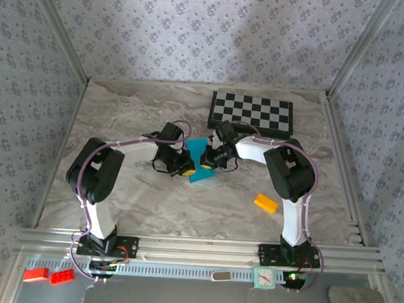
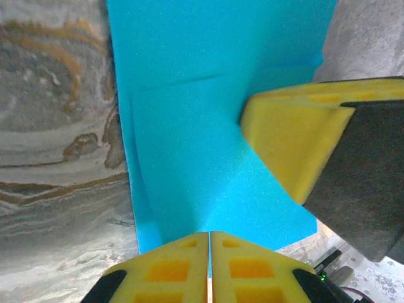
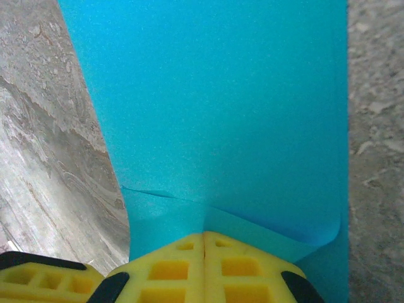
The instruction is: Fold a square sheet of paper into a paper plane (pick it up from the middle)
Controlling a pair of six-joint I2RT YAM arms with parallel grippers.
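**Cyan square sheet of paper [image 1: 202,175] mid-fold: pin firm, crease slow**

Found the left gripper [image 2: 209,237] with fingers pressed together, tips at the near edge of the sheet. Found the right gripper [image 3: 203,237] likewise, fingers pressed together against the sheet, just beside a curled flap [image 3: 271,227] standing proud of the layer beneath. Unable to tell nipping from mere pinning for either pair. Located the sheet at the middle of the marble-patterned bench [image 1: 151,196], folded narrower than a full square, between the two grippers and touched by both.

Judged the step in hand as setting a fold. Keep one gripper pinning and run only the other along the fold line, to prevent thin paper skidding on the smooth bench. Flatten the curled flap before pressing down hard, or risk a skewed crease. Lift straight up on release.

Noted a yellow-orange block [image 1: 266,203] well apart to the right, and a chessboard [image 1: 252,113] beyond the sheet, both outside the working path.
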